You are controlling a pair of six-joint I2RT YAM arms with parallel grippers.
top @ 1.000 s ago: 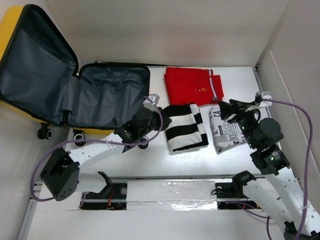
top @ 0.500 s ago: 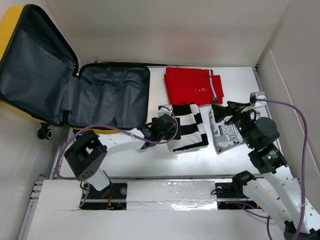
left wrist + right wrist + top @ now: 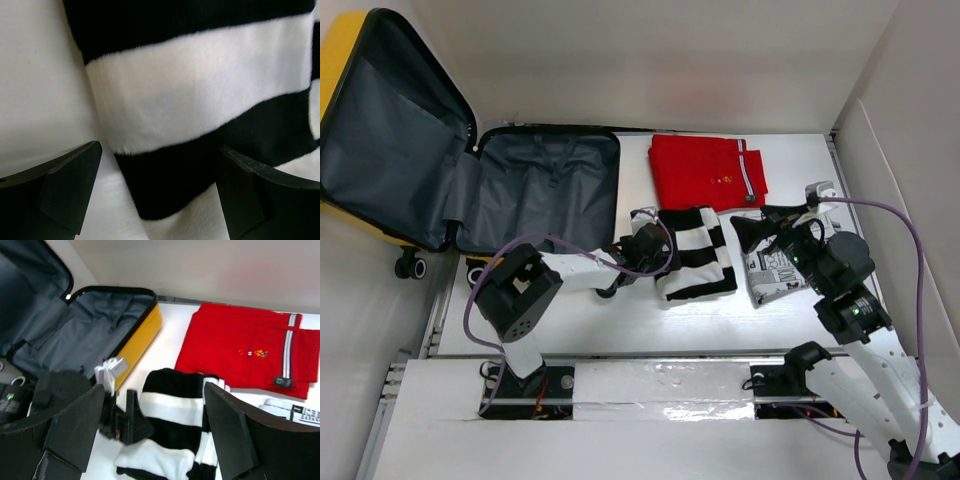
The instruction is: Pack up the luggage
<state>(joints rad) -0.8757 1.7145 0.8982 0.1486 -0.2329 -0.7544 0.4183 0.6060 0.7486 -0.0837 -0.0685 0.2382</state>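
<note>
Tabletop (image 3: 620, 320) shows white between the clothes and the arm bases. Luggage (image 3: 470, 170) lies open at upper left, lid against the wall, only grey lining visible inside. Red garment (image 3: 705, 172) sits top centre, striped garment (image 3: 690, 255) below it, and printed garment (image 3: 775, 275) at right, partly hidden. Left gripper (image 3: 160, 190) straddles the striped edge, spread wide and holding nothing. Right gripper (image 3: 155, 435) gapes, empty.
</note>
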